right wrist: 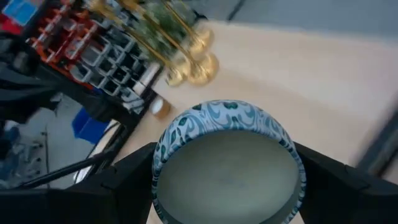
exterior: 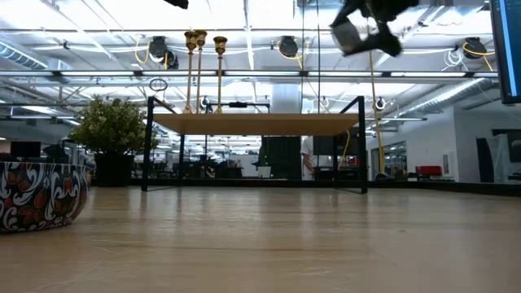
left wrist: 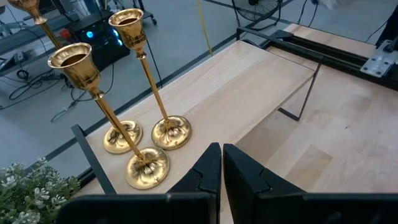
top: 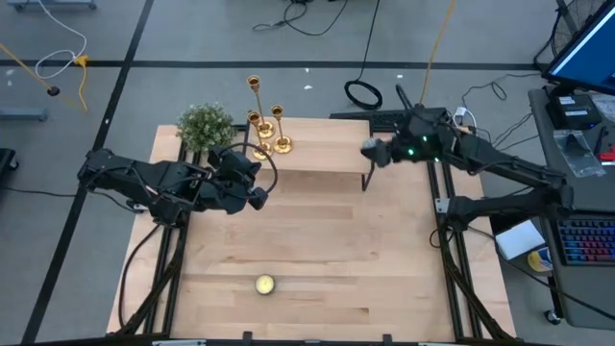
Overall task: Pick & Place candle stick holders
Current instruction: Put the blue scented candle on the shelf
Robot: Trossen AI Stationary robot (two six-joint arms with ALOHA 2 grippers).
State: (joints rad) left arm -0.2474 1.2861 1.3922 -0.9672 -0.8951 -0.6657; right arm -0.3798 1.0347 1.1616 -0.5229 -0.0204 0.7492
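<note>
Three gold candle stick holders (left wrist: 134,134) stand upright on their round bases at the left end of a raised wooden shelf (top: 317,144); they also show in the high view (top: 266,130) and the low view (exterior: 199,69). My left gripper (left wrist: 221,168) is shut and empty, a little short of the holders on their near side (top: 258,181). My right gripper (top: 370,151) is high over the shelf's right end (exterior: 365,32), shut on a round blue-and-white patterned tin (right wrist: 227,162). My right gripper pinches the tin between its two fingers, one finger (right wrist: 127,180) on each opposite side of the round wall (right wrist: 163,155). The tin's open top faces the wrist camera. The tin is lifted clear, well above the shelf.
A green bushy plant (top: 204,125) stands at the shelf's left end beside the holders. A candle in a patterned tin (top: 264,284) sits near the table's front edge and shows large in the low view (exterior: 37,195). Bare wood lies between it and the shelf.
</note>
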